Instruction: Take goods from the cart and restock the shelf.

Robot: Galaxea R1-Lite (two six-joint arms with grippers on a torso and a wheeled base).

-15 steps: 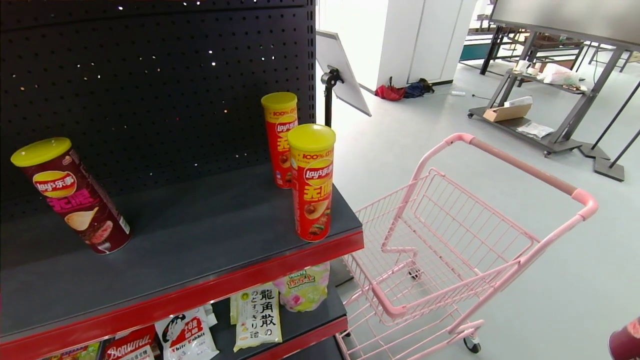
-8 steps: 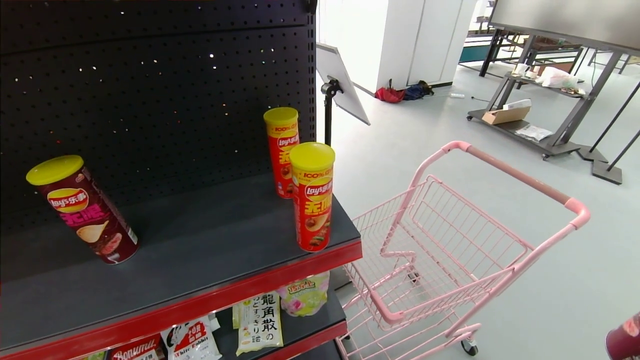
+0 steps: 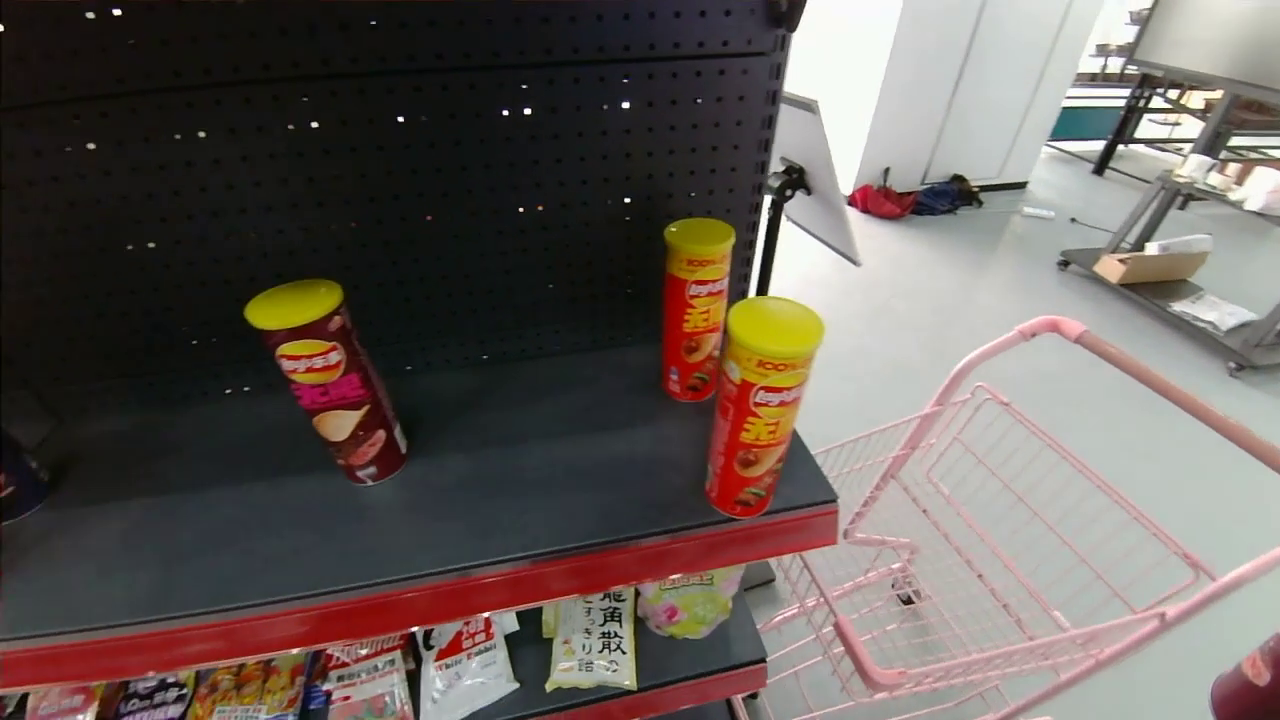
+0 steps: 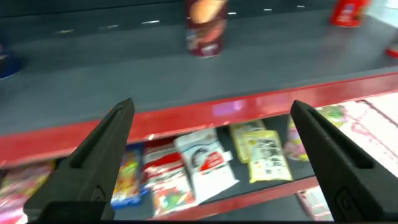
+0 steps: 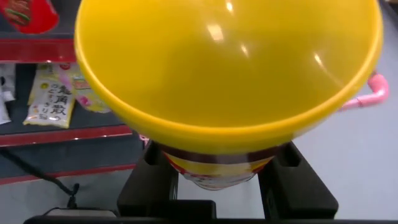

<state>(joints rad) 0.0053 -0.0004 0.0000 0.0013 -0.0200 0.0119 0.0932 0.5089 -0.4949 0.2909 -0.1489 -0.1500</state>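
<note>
Right pincer (image 5: 221, 180): clamped on the held can, one dark finger (image 5: 155, 183) pressed to each side of its body, just under the lid.
Held can (image 5: 227, 74): gripped upright in the right pincer, broad yellow lid towards the wrist, a dark band and yellow label down between the fingers; maroon end also pokes into the head view's lower right corner, just beyond the cart.
Left pincer (image 4: 211, 109): spread wide, nothing between its two dark fingers (image 4: 106, 149), pointed squarely at the shelf front.
Shelf (image 3: 500, 490): red front edge runs straight across ahead of the left pincer, spanning the gap between its fingers; dark board lies beyond, black pegboard (image 3: 450, 200) behind that.
Maroon can (image 3: 325, 380): stands upright on the board, past the red edge from the left pincer, yellow lid on, well apart from the right pincer.
Front red can (image 3: 760, 405): upright at the board's front corner, on the end nearer the right pincer.
Back red can (image 3: 697, 308): upright just behind it, close to the pegboard.
Cart (image 3: 1000, 560): pink wire, parked beside the shelf end, between the shelf and the right pincer; pink handle visible beyond the held can.
Snack packets (image 3: 590, 640): lie on the lower shelf, under the red edge, ahead of the left pincer.
</note>
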